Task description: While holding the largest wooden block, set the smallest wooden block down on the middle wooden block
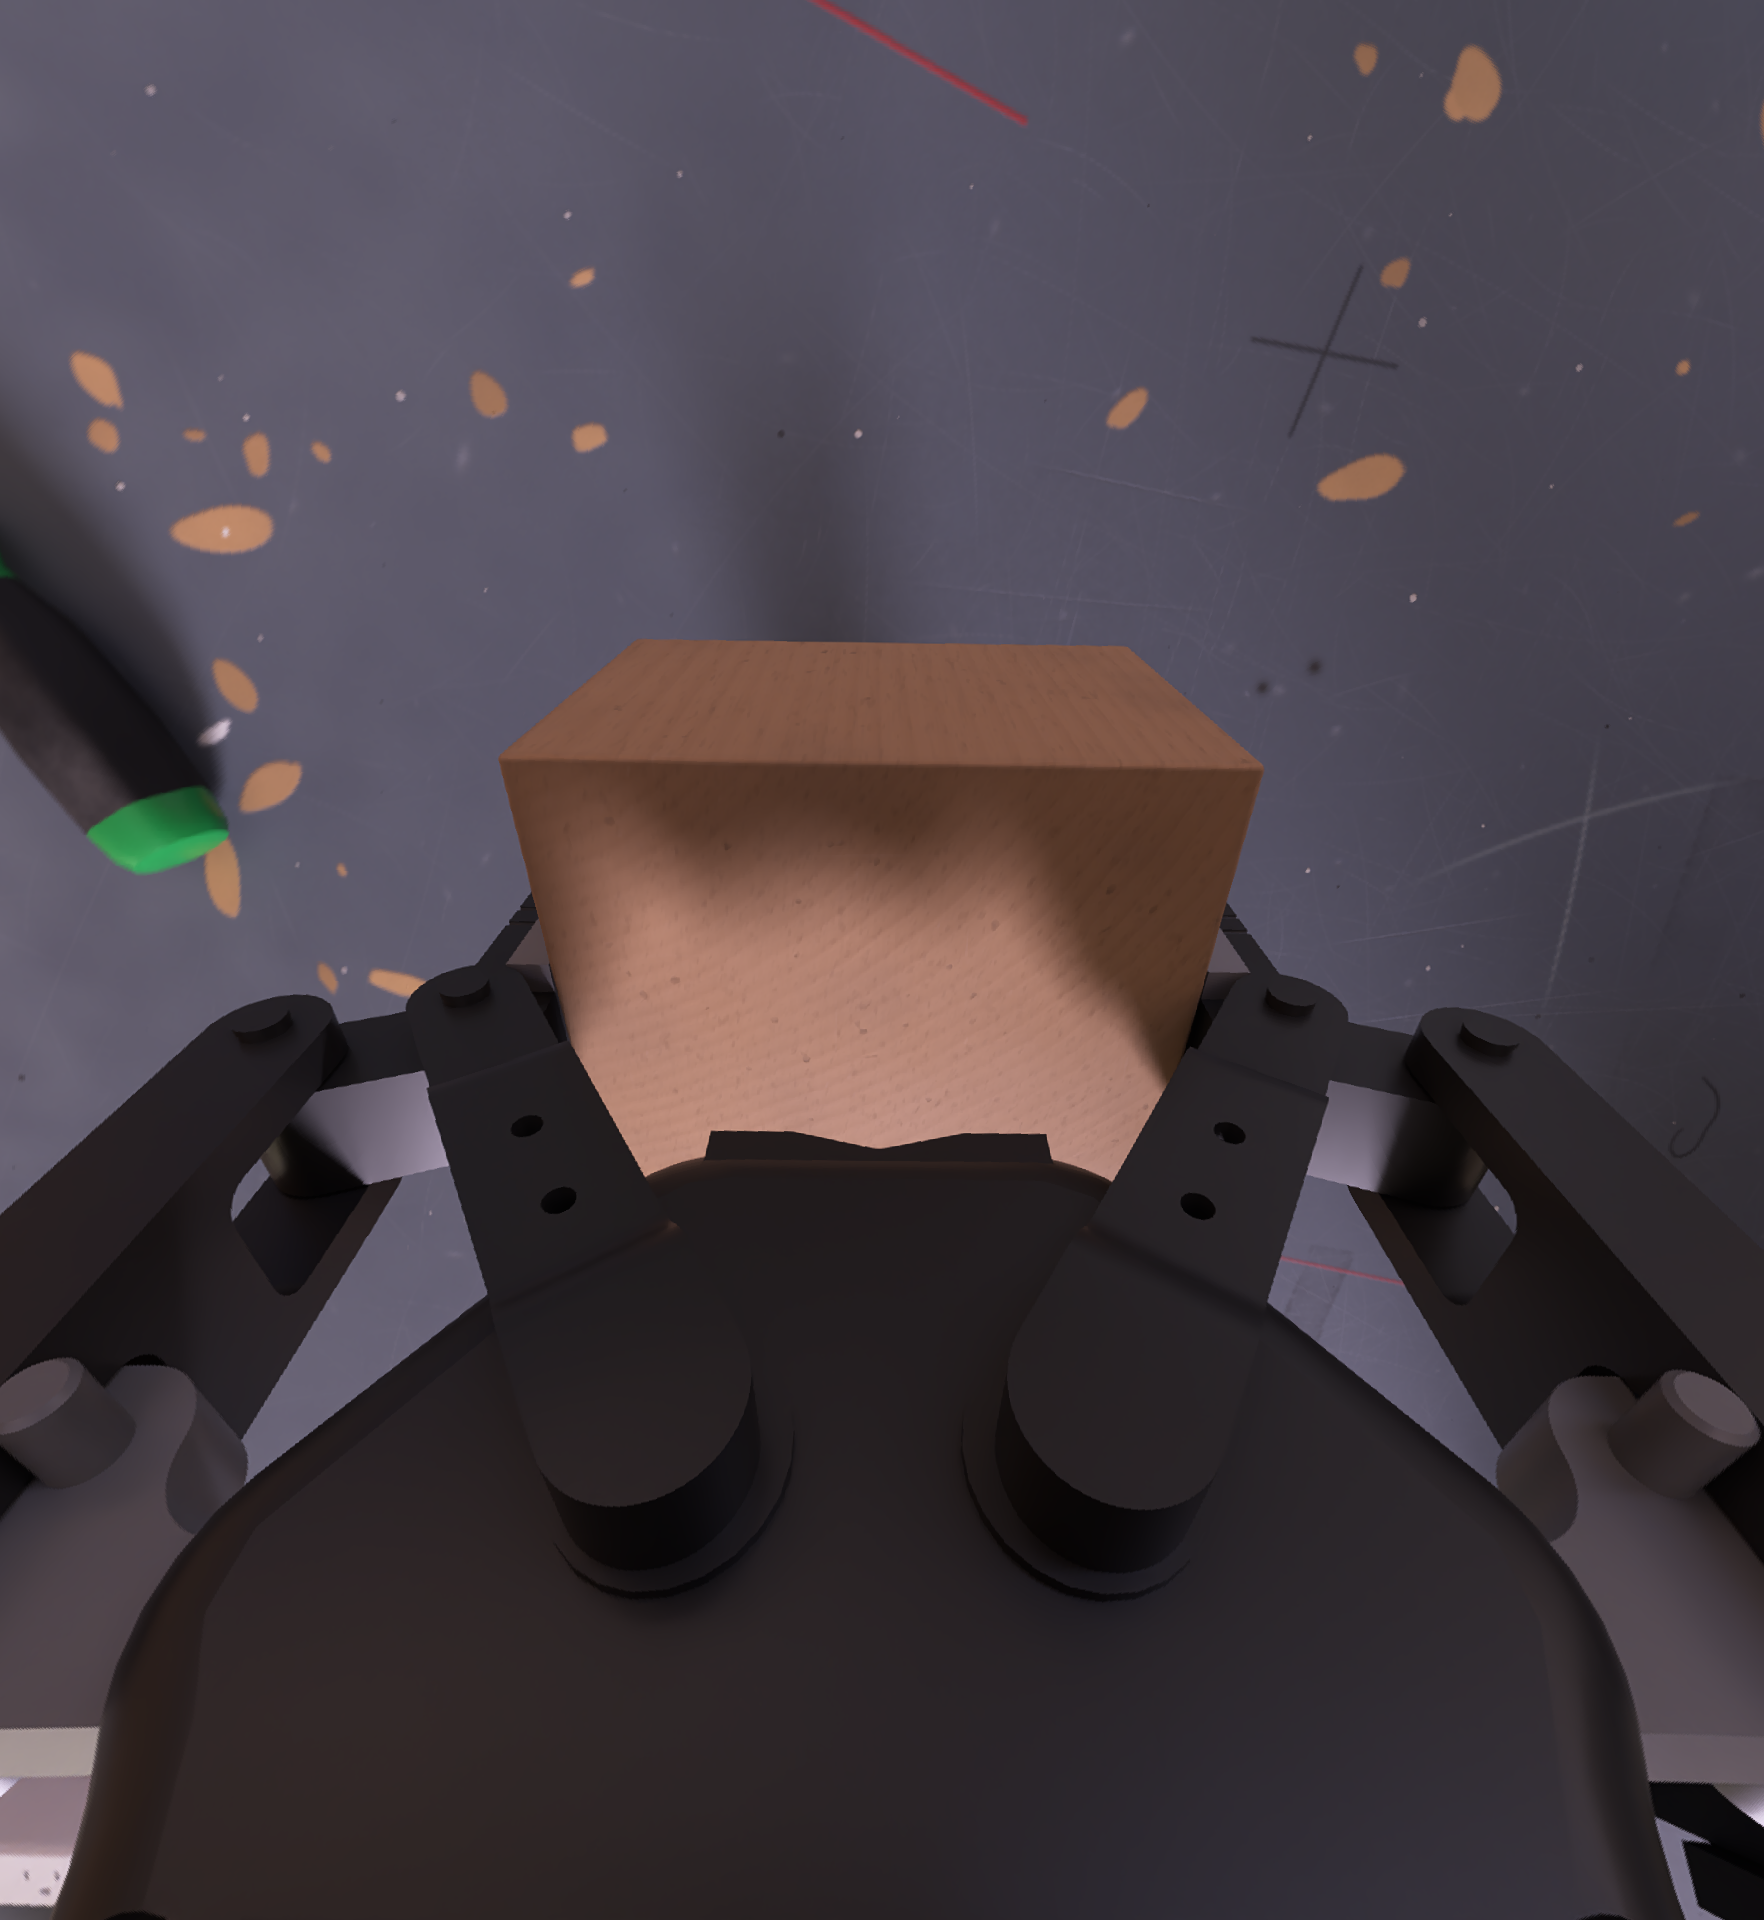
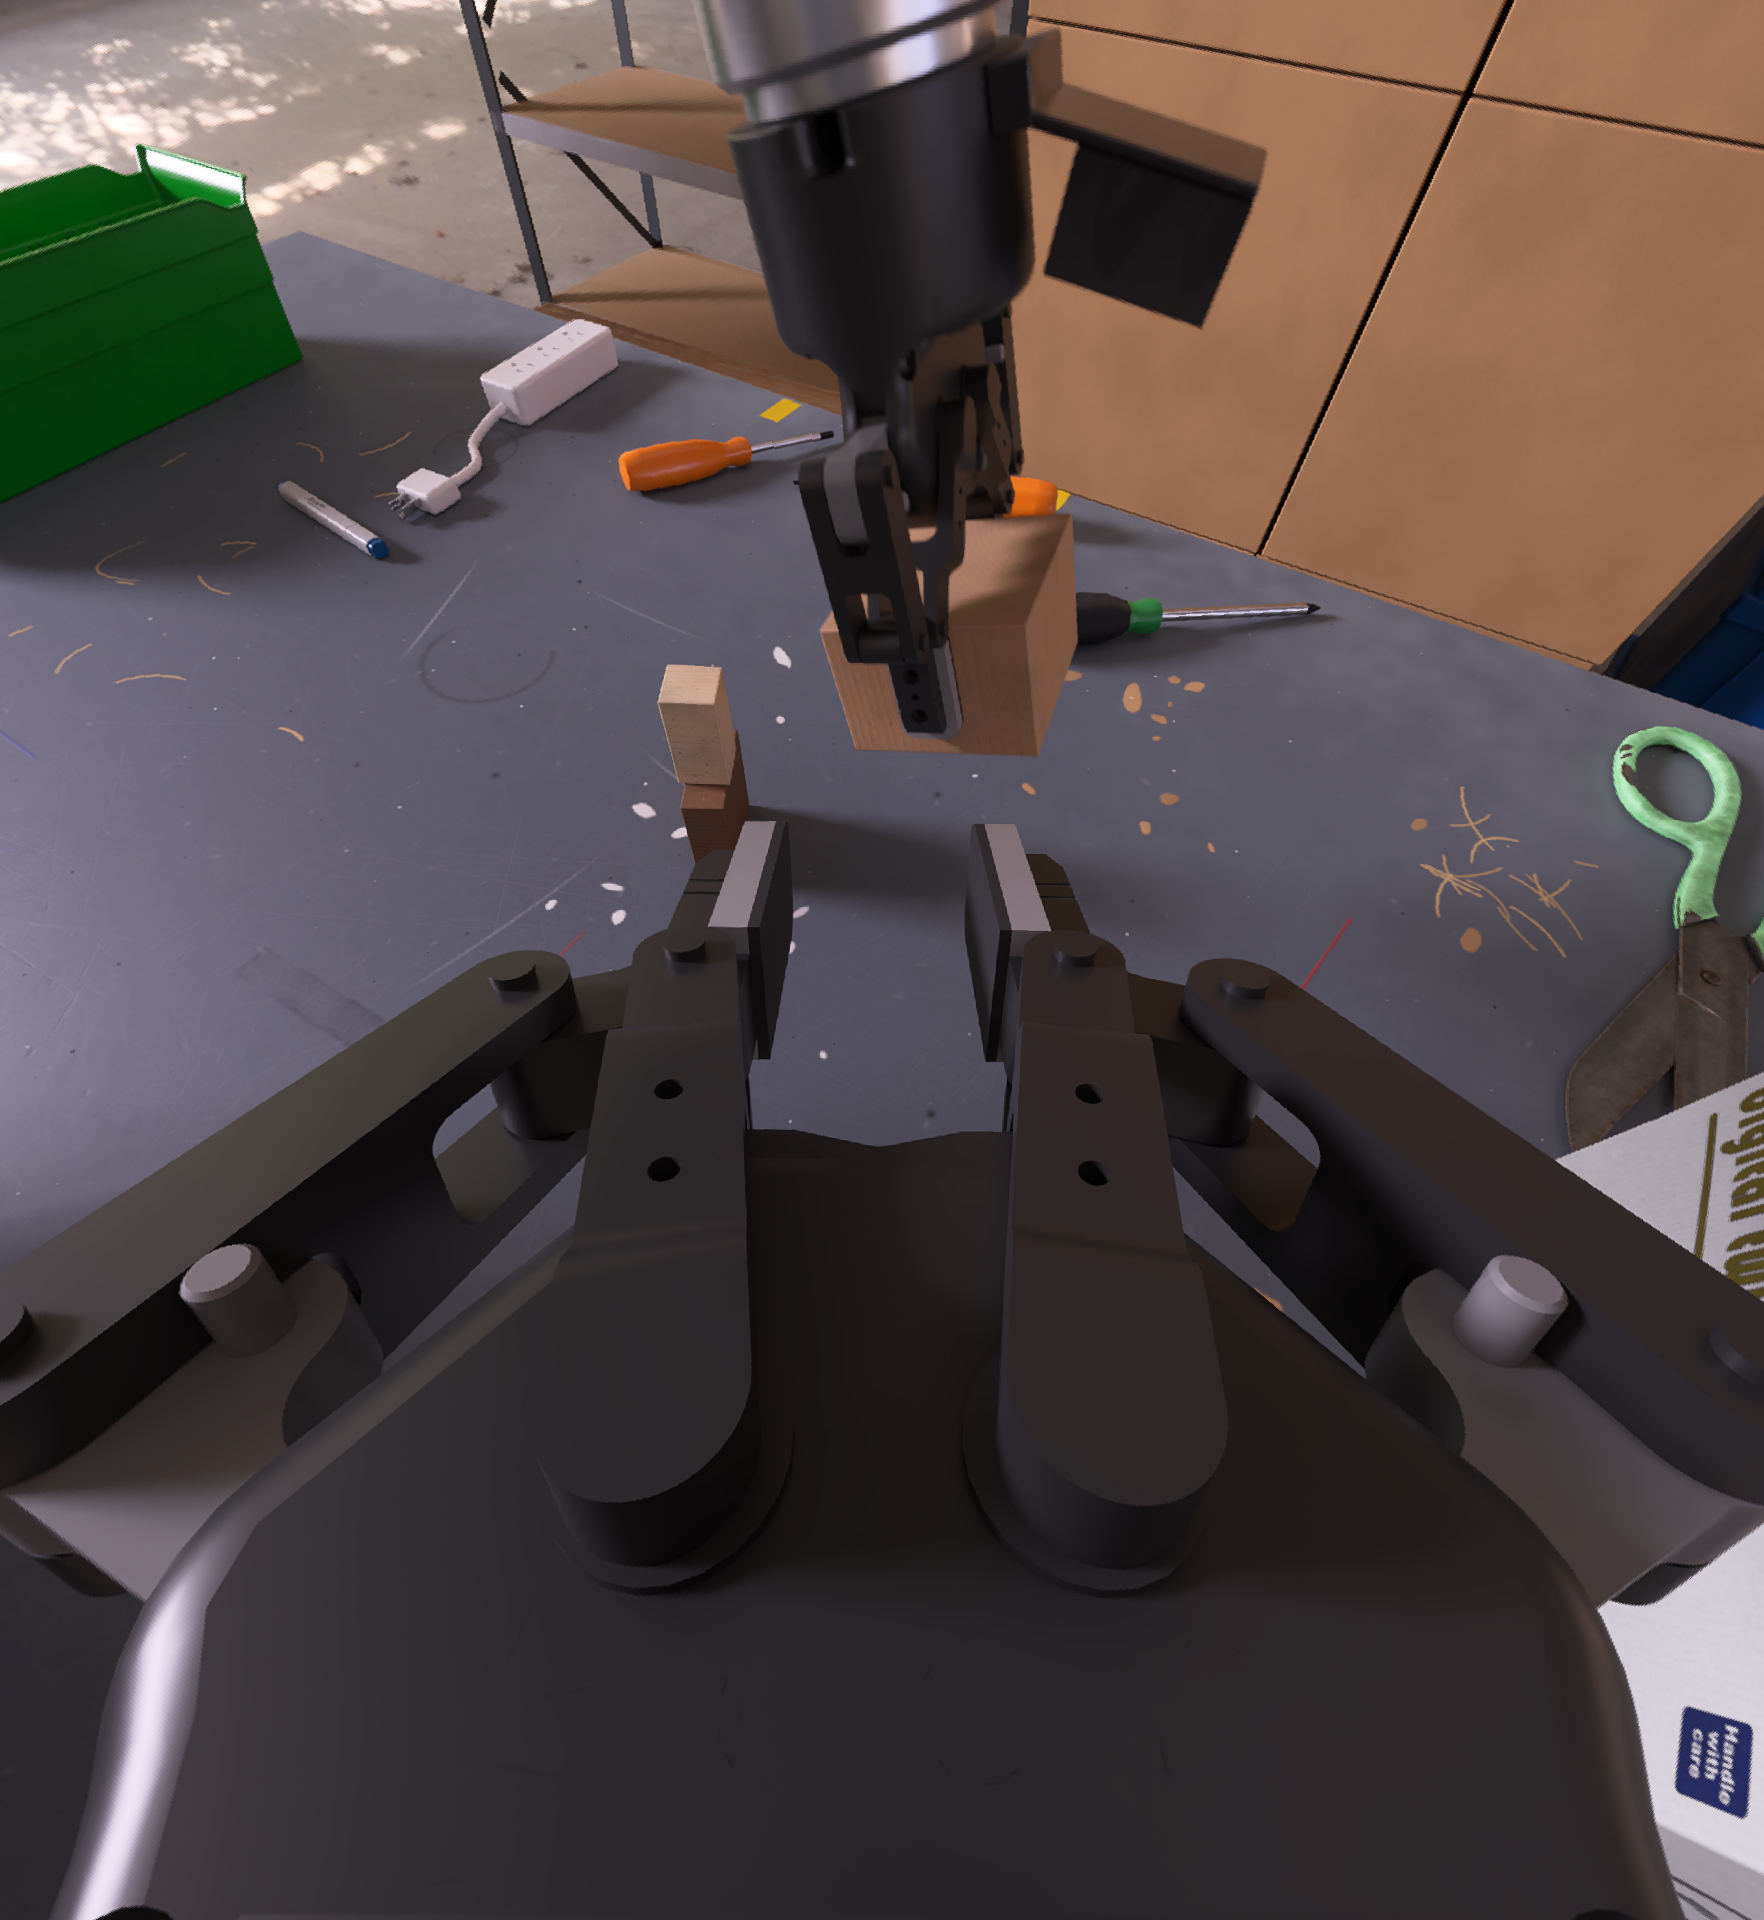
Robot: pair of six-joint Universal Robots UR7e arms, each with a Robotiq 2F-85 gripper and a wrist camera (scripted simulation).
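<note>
My left gripper (image 1: 883, 935) is shut on the largest wooden block (image 1: 878, 883), with a finger on each side, and holds it above the grey table (image 1: 857, 312). The right wrist view shows this block (image 2: 1003, 623) in the air with one left finger (image 2: 917, 681) across its near face. A small light wooden block (image 2: 693, 722) stands on a darker wooden block (image 2: 720, 810), left of the held block. My right gripper (image 2: 876, 847) is open and empty, just in front of the stack. Its left fingertip hides the dark block's lower edge.
On the table (image 2: 234, 831) lie a green bin (image 2: 78, 312), a white power strip (image 2: 545, 369), a marker (image 2: 332, 520), an orange screwdriver (image 2: 686, 462), a green-and-black screwdriver (image 2: 1169, 613) (image 1: 67, 686), green-handled scissors (image 2: 1709, 904) and a white box (image 2: 1740, 1455). Cardboard panels stand behind.
</note>
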